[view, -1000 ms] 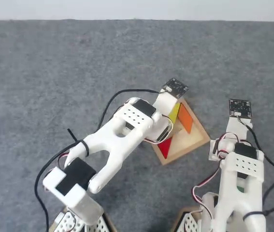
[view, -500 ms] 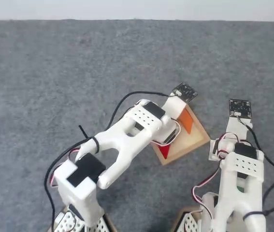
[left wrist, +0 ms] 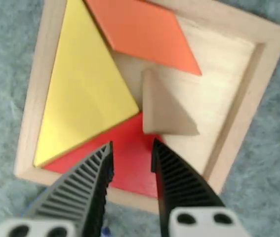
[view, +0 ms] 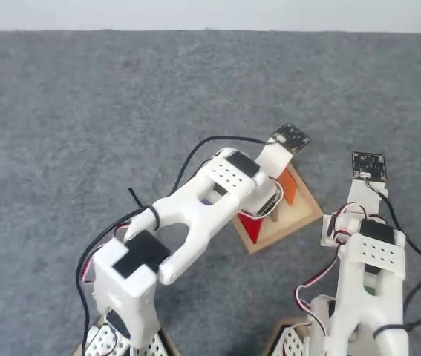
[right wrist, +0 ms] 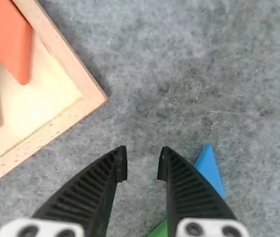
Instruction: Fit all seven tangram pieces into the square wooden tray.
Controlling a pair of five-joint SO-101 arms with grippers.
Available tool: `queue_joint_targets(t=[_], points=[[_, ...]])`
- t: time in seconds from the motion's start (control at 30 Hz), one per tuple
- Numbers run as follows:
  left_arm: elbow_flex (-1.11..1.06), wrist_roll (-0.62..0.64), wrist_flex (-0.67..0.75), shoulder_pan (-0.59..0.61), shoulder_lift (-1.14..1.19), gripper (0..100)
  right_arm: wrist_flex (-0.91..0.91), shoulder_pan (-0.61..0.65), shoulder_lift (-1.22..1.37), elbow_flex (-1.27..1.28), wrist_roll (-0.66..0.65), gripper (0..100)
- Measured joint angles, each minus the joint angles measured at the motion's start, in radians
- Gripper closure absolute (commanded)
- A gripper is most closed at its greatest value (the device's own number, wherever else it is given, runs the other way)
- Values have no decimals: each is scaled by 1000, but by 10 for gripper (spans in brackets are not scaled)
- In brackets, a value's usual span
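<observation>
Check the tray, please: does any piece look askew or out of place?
The wood-coloured triangle lies loose in the tray, with a bare wedge of floor between it and the yellow triangle, so it looks not fitted. A blue piece and a green piece lie outside on the mat.

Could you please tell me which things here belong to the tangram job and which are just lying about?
Job in hand: wooden tray, yellow triangle, orange parallelogram, red triangle, plain wooden triangle, blue piece, green piece.
Not part of it: grey carpet.
</observation>
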State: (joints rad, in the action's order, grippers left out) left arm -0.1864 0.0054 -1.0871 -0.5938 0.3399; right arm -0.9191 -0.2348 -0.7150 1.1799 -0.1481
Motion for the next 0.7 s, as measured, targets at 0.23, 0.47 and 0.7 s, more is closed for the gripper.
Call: queue_joint_targets(t=[0.23,0.47,0.7], points=[[180,-5,-31,-37,155,870,0,0,0,0,0,886],[238,2,-80,-37,180,870,0,0,0,0,0,886],[238,6,-95,15,180,870,0,0,0,0,0,886]])
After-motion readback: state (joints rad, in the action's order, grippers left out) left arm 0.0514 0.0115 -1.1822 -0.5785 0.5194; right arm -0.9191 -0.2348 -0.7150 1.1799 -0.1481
